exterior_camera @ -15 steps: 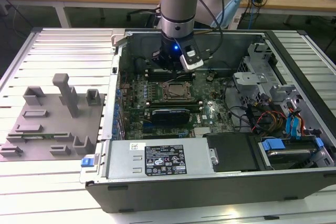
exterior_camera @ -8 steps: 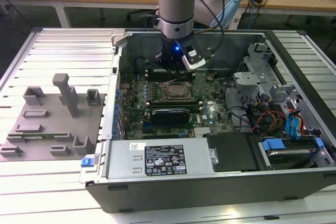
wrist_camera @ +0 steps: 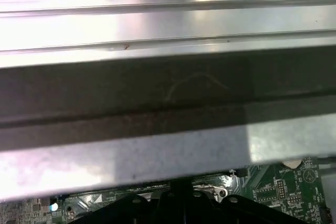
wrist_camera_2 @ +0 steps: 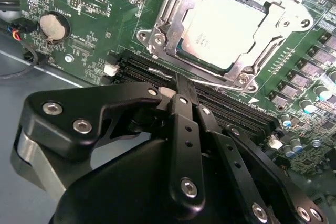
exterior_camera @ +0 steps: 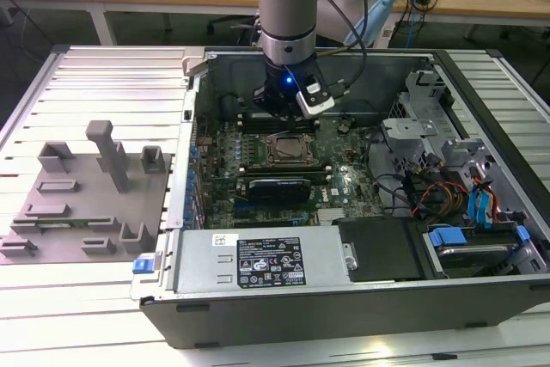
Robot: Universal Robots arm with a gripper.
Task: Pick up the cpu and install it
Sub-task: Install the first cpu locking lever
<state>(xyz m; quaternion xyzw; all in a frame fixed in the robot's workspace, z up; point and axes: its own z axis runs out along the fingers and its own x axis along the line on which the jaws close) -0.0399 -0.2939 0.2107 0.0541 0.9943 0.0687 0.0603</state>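
The cpu, a silvery square chip, lies flat in the motherboard socket with the metal frame closed down around its edges. My gripper hangs just beside the socket, over the black memory slots. Its two black fingers are pressed together, shut, and nothing shows between them. In the exterior view the gripper stands inside the open computer case, at the far side of the socket. In the first wrist view the gripper points at the green board under the case wall.
A gray tray with raised holders lies on the slatted table at the exterior view's left. The case holds a power supply at the front, drive bays with blue tabs and cables at the right. A coin battery sits on the board.
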